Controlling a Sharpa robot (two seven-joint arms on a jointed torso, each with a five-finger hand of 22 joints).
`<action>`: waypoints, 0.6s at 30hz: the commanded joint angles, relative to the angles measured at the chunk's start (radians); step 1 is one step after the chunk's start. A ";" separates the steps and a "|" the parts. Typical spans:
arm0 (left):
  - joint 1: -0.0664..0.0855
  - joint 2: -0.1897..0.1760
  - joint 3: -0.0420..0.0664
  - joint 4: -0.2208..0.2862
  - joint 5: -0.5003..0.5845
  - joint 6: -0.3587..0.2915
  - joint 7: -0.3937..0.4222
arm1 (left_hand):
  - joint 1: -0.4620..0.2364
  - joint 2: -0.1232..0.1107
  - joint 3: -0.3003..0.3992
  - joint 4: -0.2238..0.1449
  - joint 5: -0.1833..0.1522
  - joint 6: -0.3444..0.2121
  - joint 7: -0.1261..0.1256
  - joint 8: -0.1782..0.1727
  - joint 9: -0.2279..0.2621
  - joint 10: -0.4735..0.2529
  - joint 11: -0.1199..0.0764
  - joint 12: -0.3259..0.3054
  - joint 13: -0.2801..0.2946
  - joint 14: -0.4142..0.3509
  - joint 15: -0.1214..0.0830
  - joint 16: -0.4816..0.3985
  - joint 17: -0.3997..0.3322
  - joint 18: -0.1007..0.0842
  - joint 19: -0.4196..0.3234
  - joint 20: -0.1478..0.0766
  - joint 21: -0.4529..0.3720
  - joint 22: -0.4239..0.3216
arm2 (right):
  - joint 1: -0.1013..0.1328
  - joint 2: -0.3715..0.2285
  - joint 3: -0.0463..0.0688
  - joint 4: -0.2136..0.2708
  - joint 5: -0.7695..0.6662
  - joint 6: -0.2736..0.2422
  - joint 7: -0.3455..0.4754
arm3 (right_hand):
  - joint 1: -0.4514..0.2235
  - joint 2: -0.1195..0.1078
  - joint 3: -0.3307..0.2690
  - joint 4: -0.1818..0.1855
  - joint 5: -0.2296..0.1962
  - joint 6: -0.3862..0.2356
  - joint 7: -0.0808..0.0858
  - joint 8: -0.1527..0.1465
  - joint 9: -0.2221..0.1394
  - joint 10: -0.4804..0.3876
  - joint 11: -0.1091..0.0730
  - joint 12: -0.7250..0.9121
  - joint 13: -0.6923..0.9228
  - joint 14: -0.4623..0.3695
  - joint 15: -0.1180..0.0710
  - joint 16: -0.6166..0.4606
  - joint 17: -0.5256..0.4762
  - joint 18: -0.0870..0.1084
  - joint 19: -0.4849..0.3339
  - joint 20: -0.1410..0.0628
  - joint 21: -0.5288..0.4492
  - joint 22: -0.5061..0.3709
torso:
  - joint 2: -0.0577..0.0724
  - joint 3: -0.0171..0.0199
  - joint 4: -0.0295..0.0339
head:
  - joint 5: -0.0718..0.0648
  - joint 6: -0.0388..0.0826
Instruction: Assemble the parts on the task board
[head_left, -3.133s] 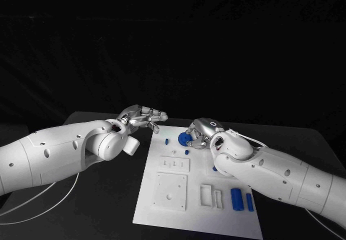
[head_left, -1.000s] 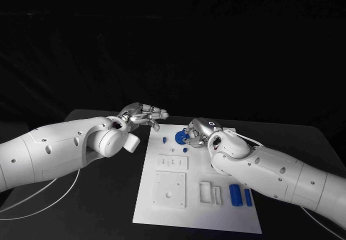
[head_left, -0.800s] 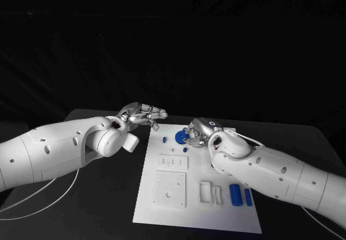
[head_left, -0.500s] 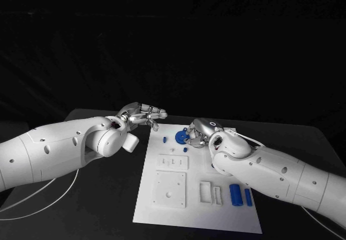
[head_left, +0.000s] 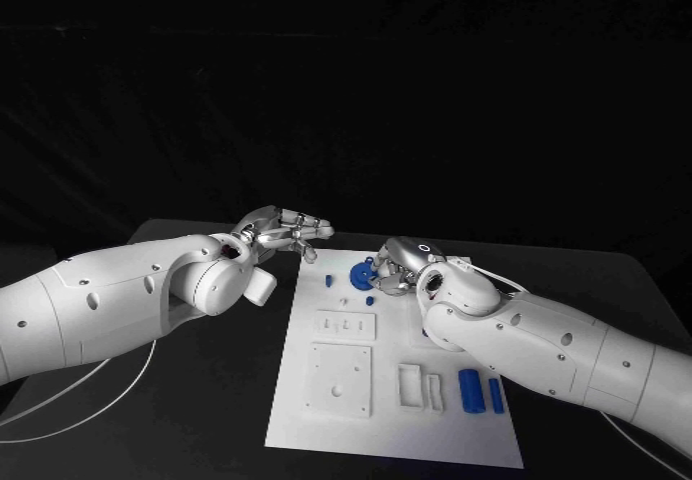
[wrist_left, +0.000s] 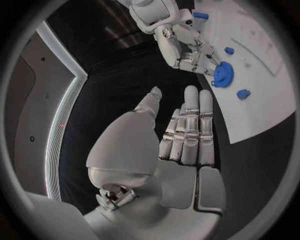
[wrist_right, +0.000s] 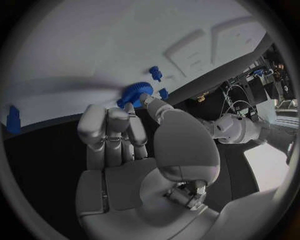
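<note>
Showing the far end of the task board (head_left: 325, 420), where the right hand (head_left: 392, 262) meets a blue gear (head_left: 368, 273). The gear sits on the board near its far edge, directly at the fingertips of that hand; in the left wrist view the right hand's fingers (wrist_left: 194, 52) reach down to the gear's toothed rim (wrist_left: 222, 75), and in the right wrist view the thumb tip touches the gear (wrist_right: 134, 93) while the other fingers lie just beside it. Whether the rim is pinched or merely touched cannot be told. The gear appears to lie with its flat face roughly parallel to the board, so its axis points up from the board; being round, it has no long axis.

The left hand (head_left: 289, 233) hovers over the black table (head_left: 202, 380) just beyond the board's far left corner, holding nothing, its fingers extended side by side with the thumb apart (wrist_left: 187, 135). The right hand is plainly the nearer to the gear.

Two small blue pegs (head_left: 352, 283) lie on the board just beside the gear, and two blue bars (head_left: 470, 390) lie side by side near the board's near right corner, long axes along the board's length. Judged from this, seating the gear is the step in hand.
</note>
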 joint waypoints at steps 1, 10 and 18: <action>0.002 0.004 0.001 0.000 -0.003 0.013 0.006 | 0.002 -0.009 0.000 0.007 -0.002 0.005 0.004 0.003 -0.001 -0.006 0.000 0.003 0.002 -0.003 0.003 0.002 -0.001 0.020 -0.001 0.005 0.004 -0.001 | -0.004 0.000 -0.003 -0.001 0.003 0.013 -0.007 | -0.010 0.008 0.009 0.015 -0.003 -0.002 0.001 0.003 0.000 0.000 -0.005 0.005 0.047 0.000 -0.005 0.000 0.002 -0.011 0.069 -0.007 0.005 0.084 | 0.000 -0.0007 0.0010 | -0.006 0.006; 0.002 0.008 0.001 -0.004 -0.003 0.018 0.003 | 0.001 -0.006 -0.002 0.003 -0.001 0.009 0.003 0.003 -0.001 -0.007 -0.001 0.002 0.002 -0.004 0.003 0.002 -0.002 0.020 -0.002 0.005 0.005 -0.003 | -0.004 -0.008 -0.003 0.009 0.008 -0.048 -0.007 | -0.033 -0.009 0.014 0.046 -0.018 -0.004 0.001 0.003 -0.001 0.005 -0.006 0.012 0.052 0.001 -0.005 0.007 0.008 -0.009 0.070 -0.008 0.013 0.085 | 0.001 0.0011 0.0007 | -0.013 0.007; 0.002 0.007 0.001 -0.005 -0.005 0.019 0.003 | 0.001 -0.006 -0.002 0.003 -0.001 0.008 0.004 0.003 -0.001 -0.009 0.000 0.002 0.001 -0.004 0.003 0.001 -0.002 0.020 -0.002 0.005 0.005 -0.004 | -0.004 -0.029 0.002 0.033 0.019 -0.080 0.000 | -0.021 -0.033 -0.022 0.067 -0.008 -0.038 0.011 0.003 -0.002 0.007 0.001 0.014 0.053 0.001 0.000 0.011 0.008 -0.001 0.069 -0.002 0.015 0.081 | -0.001 0.0010 -0.0012 | -0.009 0.006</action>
